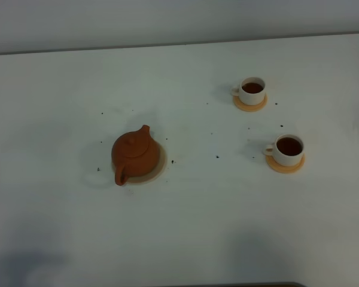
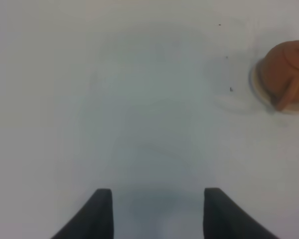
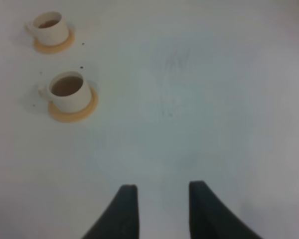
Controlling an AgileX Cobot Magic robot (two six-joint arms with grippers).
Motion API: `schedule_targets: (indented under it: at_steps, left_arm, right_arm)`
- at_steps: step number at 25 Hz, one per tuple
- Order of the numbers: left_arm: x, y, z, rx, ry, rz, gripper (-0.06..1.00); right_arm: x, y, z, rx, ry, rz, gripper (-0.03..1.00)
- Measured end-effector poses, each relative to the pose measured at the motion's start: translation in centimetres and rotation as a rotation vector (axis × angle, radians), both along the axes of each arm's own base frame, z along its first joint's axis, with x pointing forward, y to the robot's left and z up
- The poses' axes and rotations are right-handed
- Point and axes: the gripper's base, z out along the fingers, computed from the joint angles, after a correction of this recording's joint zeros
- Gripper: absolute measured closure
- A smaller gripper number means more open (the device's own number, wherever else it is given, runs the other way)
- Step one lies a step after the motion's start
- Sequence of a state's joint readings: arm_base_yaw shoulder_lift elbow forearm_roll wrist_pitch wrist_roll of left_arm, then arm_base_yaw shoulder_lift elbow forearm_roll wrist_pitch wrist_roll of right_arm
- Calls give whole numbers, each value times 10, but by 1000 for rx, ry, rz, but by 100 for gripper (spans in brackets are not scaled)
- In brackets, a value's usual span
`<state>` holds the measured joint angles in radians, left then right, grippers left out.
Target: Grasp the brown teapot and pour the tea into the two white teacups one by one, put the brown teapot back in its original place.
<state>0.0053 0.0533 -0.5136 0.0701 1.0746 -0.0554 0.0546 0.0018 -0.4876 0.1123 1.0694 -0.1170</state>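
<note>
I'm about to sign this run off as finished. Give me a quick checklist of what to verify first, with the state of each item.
1. Teapot back on its coaster: ok, upright, though the coaster shows only on one side.
2. Far cup holds tea: ok, dark liquid inside.
3. Near cup holds tea: ok.
4. Both cups on their saucers: ok.
5. Left pincer free: ok, open over bare table, holding nothing.
6. Right pincer free: ok, open, nothing between the fingers.
7. Table unspilled: cannot tell; small dark specks lie between teapot and cups.
</note>
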Motion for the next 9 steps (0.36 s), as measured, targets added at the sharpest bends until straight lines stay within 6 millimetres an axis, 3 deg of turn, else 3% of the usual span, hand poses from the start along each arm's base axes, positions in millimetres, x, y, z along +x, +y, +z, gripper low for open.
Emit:
schedule_targets:
  at_steps: [9]
  left_arm:
    - [-1, 0, 0, 1, -6, 26, 53]
  right_arm:
    - [0, 0, 0, 0, 0, 0, 73]
